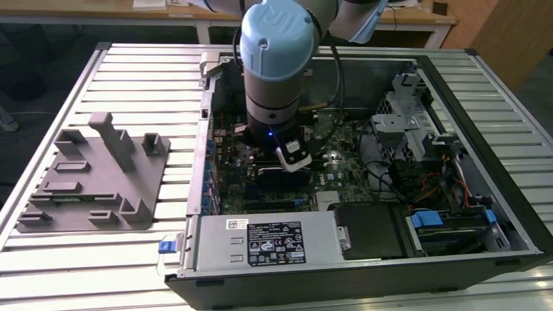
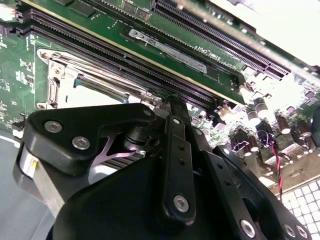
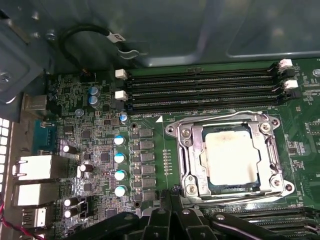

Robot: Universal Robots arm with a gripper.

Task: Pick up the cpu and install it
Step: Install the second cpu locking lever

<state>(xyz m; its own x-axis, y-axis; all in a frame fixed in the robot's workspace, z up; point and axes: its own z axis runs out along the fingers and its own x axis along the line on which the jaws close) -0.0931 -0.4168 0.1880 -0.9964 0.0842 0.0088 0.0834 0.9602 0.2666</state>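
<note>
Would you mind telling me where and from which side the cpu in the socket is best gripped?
From straight above. The cpu lies flat inside the socket's metal frame, which hems in its edges, so a sideways approach looks blocked; probably only its flat top face is reachable.

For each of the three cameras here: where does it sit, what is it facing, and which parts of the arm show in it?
Exterior view: off the arm, above the open computer case, showing the arm reaching inside.
First wrist view: looks down on the motherboard and the cpu in its socket; gripper linkages at the edge.
Second wrist view: low, oblique, over the gripper.
Both wrist views share the socket frame.
</note>
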